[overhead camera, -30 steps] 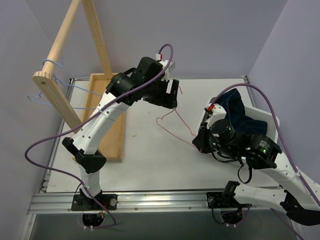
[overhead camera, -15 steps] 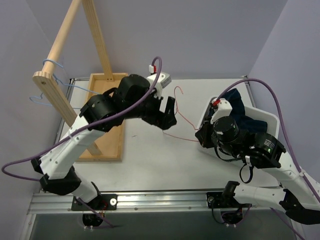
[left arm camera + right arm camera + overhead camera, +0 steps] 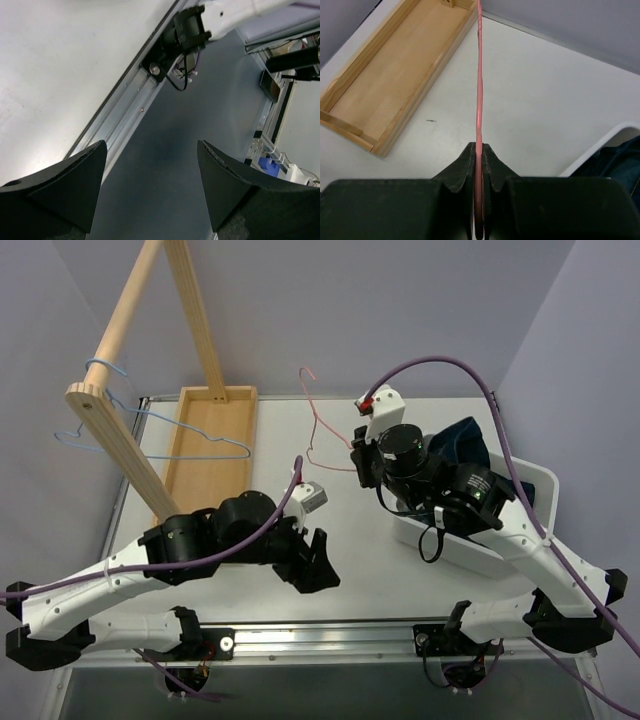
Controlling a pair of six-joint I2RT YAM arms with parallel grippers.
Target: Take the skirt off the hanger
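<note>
We see the skirt (image 3: 462,438) heaped in the bin (image 3: 460,548) at right, a rack post (image 3: 200,330) standing in the tray (image 3: 200,480) upper left, our right gripper (image 3: 479,155) pinching the hanger (image 3: 479,90), our left gripper (image 3: 152,150) spread open lower centre.

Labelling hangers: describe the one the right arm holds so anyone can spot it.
Start at the white bin on the right; just left of it the right tool is shut on a thin pink wire hanger. The blue hangers hang on the wooden rack; this one alone is pink.
</note>
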